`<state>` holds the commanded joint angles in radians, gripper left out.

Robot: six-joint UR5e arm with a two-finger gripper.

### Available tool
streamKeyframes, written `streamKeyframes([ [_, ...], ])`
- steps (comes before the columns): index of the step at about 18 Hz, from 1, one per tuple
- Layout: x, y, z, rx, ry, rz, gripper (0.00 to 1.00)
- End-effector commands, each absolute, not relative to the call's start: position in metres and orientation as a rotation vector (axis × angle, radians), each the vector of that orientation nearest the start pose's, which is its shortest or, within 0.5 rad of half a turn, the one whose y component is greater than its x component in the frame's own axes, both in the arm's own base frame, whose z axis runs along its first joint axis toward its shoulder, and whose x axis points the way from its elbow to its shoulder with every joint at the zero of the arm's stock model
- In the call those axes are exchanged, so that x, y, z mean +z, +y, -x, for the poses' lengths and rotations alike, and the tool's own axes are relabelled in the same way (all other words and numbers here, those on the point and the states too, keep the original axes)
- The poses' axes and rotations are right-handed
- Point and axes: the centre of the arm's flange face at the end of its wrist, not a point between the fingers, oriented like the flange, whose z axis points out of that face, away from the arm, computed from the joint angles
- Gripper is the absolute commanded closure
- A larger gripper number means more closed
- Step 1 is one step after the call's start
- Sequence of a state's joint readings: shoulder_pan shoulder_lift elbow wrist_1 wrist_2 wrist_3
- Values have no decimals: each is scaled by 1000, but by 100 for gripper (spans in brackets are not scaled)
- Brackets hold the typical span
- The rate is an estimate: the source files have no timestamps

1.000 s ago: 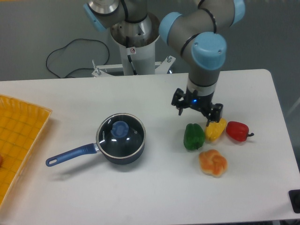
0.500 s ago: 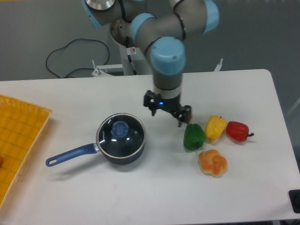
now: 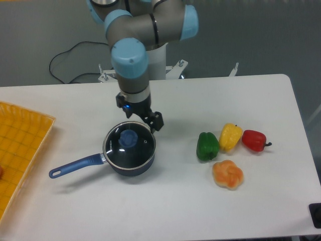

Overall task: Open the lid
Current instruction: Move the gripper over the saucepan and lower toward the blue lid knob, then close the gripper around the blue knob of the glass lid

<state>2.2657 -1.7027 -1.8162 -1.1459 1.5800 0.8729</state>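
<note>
The lid [image 3: 140, 145] is a round clear glass disc with a thin metal rim and a blue knob [image 3: 129, 138] at its centre. It sits closed on the dark blue saucepan [image 3: 126, 166], whose long blue handle [image 3: 75, 166] points to the lower left. My gripper [image 3: 141, 117] hangs just above the lid's far right edge, up and right of the knob. Its fingers are apart and hold nothing.
A green pepper [image 3: 207, 146], a yellow pepper [image 3: 230, 137], a red pepper [image 3: 254, 140] and a knotted bread roll [image 3: 228, 174] lie at the right. A yellow tray [image 3: 20, 145] stands at the left edge. A black cable [image 3: 75, 63] lies behind the table.
My gripper has moved left from above the peppers to over the saucepan's far right rim. The lid, saucepan and peppers have not moved.
</note>
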Motion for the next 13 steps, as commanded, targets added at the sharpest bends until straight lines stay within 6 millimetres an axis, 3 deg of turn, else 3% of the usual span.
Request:
streamKeyframes([
  [6,342,498,235,106,290,3069,0],
  [13,325,508,244,108,266,3072,0],
])
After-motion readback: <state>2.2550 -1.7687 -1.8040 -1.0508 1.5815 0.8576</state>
